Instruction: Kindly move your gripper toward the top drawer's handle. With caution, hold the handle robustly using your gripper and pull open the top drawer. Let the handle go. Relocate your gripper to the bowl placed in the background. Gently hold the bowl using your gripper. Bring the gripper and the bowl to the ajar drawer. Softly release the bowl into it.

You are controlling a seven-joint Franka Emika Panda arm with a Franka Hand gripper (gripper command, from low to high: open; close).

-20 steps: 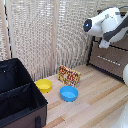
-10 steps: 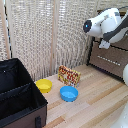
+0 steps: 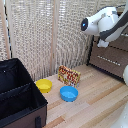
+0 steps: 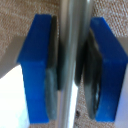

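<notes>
In the wrist view a thin silver handle (image 4: pixel 71 55) runs straight between my gripper's (image 4: pixel 71 65) blue fingers (image 4: pixel 36 65), and the dark pads press against it from both sides. The exterior view shows the white arm (image 3: pixel 102 22) reaching to the top drawer (image 3: pixel 119 43) of the brown dresser at the exterior view's right; the arm's head hides the fingertips there. The small yellow bowl (image 3: pixel 44 85) rests on the wooden table top by the bamboo screen, far from the gripper.
A blue bowl (image 3: pixel 69 93) sits beside the yellow one. A patterned box (image 3: pixel 69 75) stands behind them. A large black open case (image 3: pixel 17 95) fills the exterior view's lower left. The lower drawer (image 3: pixel 107 60) has its own silver bar.
</notes>
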